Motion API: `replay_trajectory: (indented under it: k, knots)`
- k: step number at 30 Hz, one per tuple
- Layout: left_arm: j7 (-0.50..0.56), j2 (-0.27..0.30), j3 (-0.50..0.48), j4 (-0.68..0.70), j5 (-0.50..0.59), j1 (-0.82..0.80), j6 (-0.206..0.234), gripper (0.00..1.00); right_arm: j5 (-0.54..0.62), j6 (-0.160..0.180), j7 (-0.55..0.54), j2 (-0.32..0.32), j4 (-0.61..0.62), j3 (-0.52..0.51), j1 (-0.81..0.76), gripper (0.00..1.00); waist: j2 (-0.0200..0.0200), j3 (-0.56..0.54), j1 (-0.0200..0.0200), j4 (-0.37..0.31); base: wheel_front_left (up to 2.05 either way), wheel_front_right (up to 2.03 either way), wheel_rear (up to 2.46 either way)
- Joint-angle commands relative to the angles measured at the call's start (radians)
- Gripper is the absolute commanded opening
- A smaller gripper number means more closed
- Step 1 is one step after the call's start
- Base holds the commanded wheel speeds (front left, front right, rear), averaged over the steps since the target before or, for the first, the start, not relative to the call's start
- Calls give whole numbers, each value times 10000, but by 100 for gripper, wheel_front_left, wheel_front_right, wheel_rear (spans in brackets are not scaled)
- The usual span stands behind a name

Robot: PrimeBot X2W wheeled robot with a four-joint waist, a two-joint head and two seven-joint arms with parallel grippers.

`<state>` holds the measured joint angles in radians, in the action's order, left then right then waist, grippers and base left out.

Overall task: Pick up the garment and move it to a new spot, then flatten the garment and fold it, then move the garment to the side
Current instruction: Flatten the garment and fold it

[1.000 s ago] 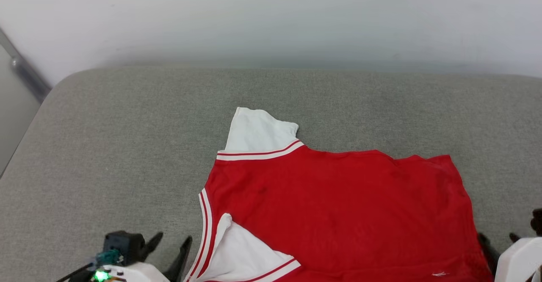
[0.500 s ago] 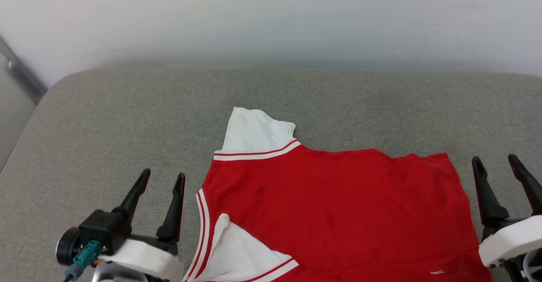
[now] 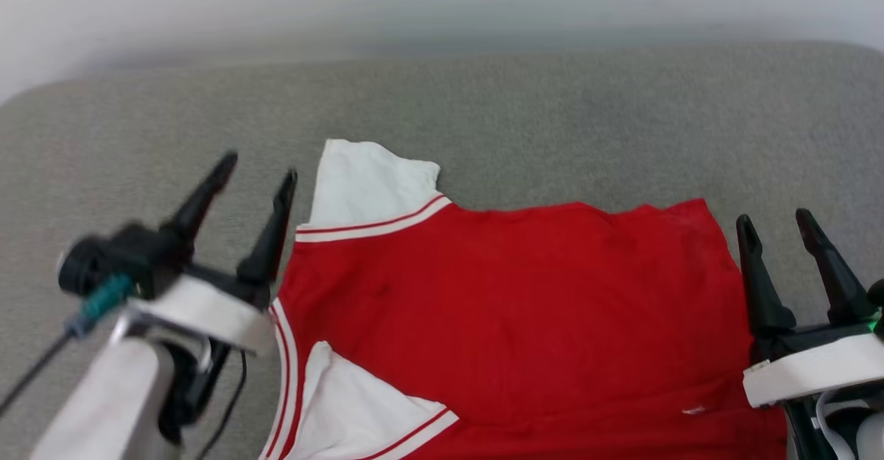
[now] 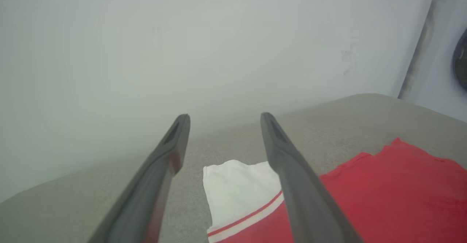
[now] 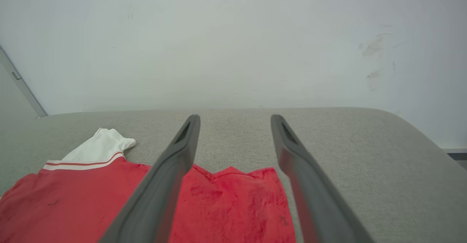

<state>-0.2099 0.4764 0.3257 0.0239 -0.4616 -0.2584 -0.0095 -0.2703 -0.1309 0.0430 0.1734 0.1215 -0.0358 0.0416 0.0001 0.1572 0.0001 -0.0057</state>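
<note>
The garment (image 3: 511,308) lies spread on grey upholstery (image 3: 552,121) (its near edge cut off).

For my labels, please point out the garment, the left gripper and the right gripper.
garment (image 3: 511,301), head view, middle of red body.
left gripper (image 3: 259,170), head view, between its fingertips.
right gripper (image 3: 774,218), head view, between its fingertips.

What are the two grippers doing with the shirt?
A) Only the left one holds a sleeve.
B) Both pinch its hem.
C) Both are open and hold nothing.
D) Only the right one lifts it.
C: the left gripper and the right gripper stand open on either side of the shirt, which lies flat on the cushion.
</note>
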Motion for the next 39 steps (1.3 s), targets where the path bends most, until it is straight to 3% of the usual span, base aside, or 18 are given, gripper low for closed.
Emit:
replay_trajectory:
  k: [1,4,8,16,20,23,30,34,35,36,37,39]
  knots:
    - [489,185,29,-240,-166,-932,-378,100,20,4,157,-18,75,78,315,100,-1,728,-1,-532,0,0,0]
    - [1207,526,252,-519,-179,-1796,-738,100,42,4,286,-47,91,142,451,100,-1,1047,-1,-746,0,0,0]
    - [2969,1144,765,-1242,-707,-3490,-1113,100,-14,4,471,-144,126,283,731,100,-1,1720,-1,-1125,0,0,0]
    - [7463,2319,1791,-2753,-2595,-6038,-1196,100,-143,4,824,-372,-74,674,1109,100,-1,2773,-1,-1842,0,0,0]
    - [9054,2610,1847,-3460,-3250,-6756,-1200,100,-181,4,1004,-462,-248,877,1270,100,-1,3143,-1,-2109,0,0,0]
    - [9735,2779,1853,-3787,-3535,-7023,-1199,100,-209,4,1103,-516,-395,1009,1361,100,-1,3346,-1,-2282,0,0,0]
    - [10312,3030,1910,-4237,-3531,-7070,-906,100,-115,4,1345,-618,-659,1111,1507,100,-1,3699,-1,-2488,0,0,0]
    - [10569,2992,2177,-4404,-3625,-6687,-970,100,-74,4,1426,-652,-746,1153,1538,100,-1,3776,-1,-2540,0,0,0]
    - [10683,2941,2255,-4405,-3713,-6571,-1002,74,-66,4,1433,-659,-773,1133,1537,100,-1,3777,-1,-2534,0,0,0]
    - [10749,2882,2290,-4384,-3825,-6463,-1033,6,-56,4,1429,-663,-796,1112,1532,100,-1,3771,-1,-2521,0,0,0]
    - [10681,2827,2292,-4324,-3882,-6410,-1054,0,-42,4,1431,-662,-816,1093,1522,100,-1,3752,-1,-2500,0,0,0]
    - [10178,2770,2219,-4217,-3819,-6461,-1053,0,13,4,1388,-634,-862,1041,1514,100,-1,3676,-1,-2441,0,0,0]
